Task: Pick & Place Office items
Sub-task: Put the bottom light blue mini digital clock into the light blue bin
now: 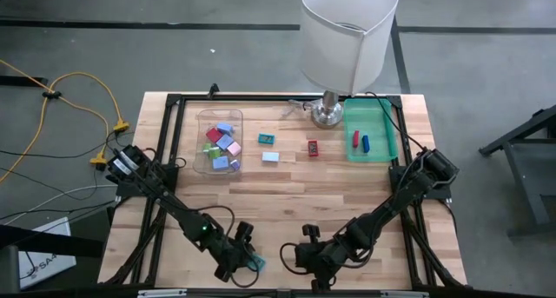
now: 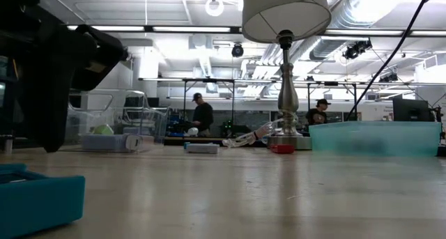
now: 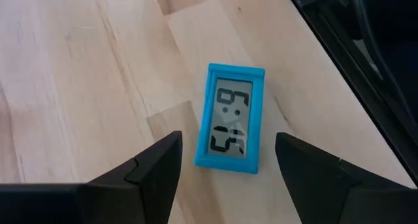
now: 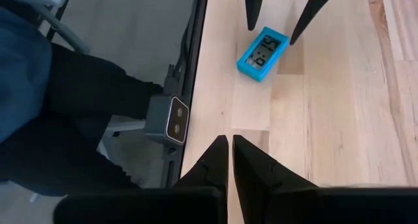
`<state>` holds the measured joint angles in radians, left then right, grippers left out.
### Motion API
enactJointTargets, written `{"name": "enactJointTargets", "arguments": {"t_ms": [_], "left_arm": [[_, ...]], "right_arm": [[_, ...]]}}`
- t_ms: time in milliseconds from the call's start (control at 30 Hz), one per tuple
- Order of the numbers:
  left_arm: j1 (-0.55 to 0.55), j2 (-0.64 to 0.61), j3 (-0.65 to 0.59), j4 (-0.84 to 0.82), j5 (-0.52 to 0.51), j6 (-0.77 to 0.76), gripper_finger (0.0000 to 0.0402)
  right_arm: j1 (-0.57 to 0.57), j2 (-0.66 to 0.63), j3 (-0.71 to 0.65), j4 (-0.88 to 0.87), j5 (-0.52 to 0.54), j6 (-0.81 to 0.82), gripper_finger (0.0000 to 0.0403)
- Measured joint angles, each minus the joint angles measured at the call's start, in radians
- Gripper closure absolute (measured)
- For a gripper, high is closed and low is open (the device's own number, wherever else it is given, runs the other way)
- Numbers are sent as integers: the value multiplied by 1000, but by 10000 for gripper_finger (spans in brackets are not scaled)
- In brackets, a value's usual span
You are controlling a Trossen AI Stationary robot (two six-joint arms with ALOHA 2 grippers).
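Down at the worktop's (image 1: 287, 189) near edge, the left pincer (image 3: 225, 159) hovers with its fingers spread apart on either side of a blue clock (image 3: 232, 117), which lies flat on the wood, not gripped. Just beside it, the right pincer (image 4: 230, 160) is closed on nothing. Farther back, small items fill a clear bin (image 1: 201, 142); three more lie loose on the wood, and two sit in a green tray (image 1: 382, 129) beside the lamp (image 1: 346, 37).

teal clock (image 2: 38, 201), lamp (image 2: 286, 65), green tray (image 2: 376, 138)
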<state>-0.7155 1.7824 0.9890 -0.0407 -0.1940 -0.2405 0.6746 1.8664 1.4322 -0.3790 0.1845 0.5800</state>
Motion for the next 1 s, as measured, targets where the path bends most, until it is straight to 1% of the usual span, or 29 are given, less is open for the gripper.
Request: {"name": "enactJointTargets", "arguments": {"t_ms": [300, 433, 533, 800, 867, 1000], "left_arm": [[0, 0, -1, 0, -1, -4, 163], [-3, 28, -2, 4, 0, -18, 163], [-3, 59, -3, 24, 4, -19, 163], [-3, 63, -2, 73, 5, -2, 164], [-3, 63, -2, 66, 5, 0, 171], [-3, 63, -2, 65, 5, 0, 203]], "right_arm": [[0, 0, 0, 2, 0, 0, 394], [0, 0, 0, 2, 0, 0, 394], [0, 0, 0, 2, 0, 0, 394], [0, 0, 0, 10, 0, 0, 394], [0, 0, 0, 10, 0, 0, 394], [0, 0, 0, 11, 0, 0, 394]]}}
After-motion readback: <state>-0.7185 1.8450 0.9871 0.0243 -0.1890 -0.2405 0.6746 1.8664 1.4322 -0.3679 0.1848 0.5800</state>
